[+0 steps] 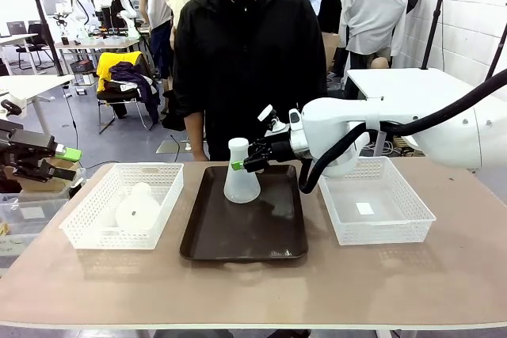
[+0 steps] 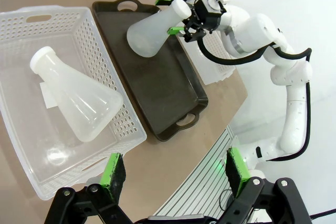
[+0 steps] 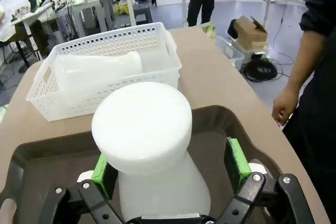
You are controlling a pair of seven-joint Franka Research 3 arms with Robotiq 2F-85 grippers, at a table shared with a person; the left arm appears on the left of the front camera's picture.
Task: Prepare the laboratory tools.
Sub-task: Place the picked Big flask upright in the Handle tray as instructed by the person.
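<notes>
Flask (image 1: 241,184): frosted-white, conical, stood upright on dark rectangular tray (image 1: 238,237)
Right claw (image 3: 169,167): spread apart astride flask neck
Left claw (image 2: 174,174): spread apart

Two flasks are sitting out: an upright flask (image 1: 241,176) toward twelve o'clock and a lying flask (image 1: 136,210) at nine o'clock. Two mesh baskets, the left basket (image 1: 111,239) at nine and the right basket (image 1: 380,231) at three o'clock, are flanking one dark tray (image 1: 238,239).

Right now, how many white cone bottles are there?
2. One flask stands on the dark tray between the right gripper's open jaws; another flask lies in the left basket.
</notes>
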